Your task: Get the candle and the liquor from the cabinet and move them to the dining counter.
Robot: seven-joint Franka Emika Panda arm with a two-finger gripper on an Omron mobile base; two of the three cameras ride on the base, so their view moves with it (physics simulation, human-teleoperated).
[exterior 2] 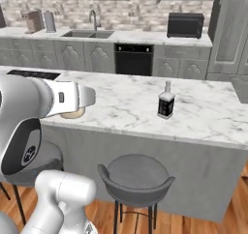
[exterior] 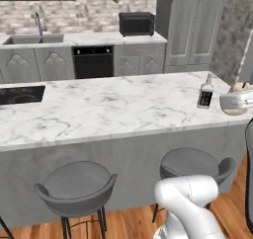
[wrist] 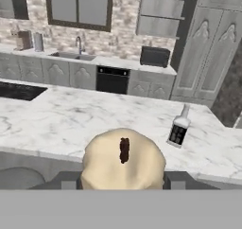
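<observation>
The liquor point(exterior: 205, 93), a pale square bottle with a dark label and a clear neck, stands upright on the white marble dining counter point(exterior: 99, 109). It also shows in the other views point(exterior 2: 166, 101) point(wrist: 178, 128). To its right in the left base view, my gripper point(exterior: 236, 100) is shut on the candle point(exterior: 235, 110), a squat tan candle low over the counter's front edge. In the hand view the candle's round top and dark wick point(wrist: 124, 150) sit between my gripper point(wrist: 122, 178). I cannot tell whether the candle point(exterior 2: 72, 114) touches the marble. A grey cabinet point(exterior: 195, 25) with tall panelled doors stands shut at the back.
Round grey bar stools point(exterior: 76, 186) point(exterior 2: 136, 175) stand in front of the counter's grey base. A black cooktop point(exterior: 20, 94) is set into the counter's left end. Behind are a sink point(exterior 2: 89, 33), a black oven point(exterior: 93, 61) and a black microwave point(exterior: 137, 23).
</observation>
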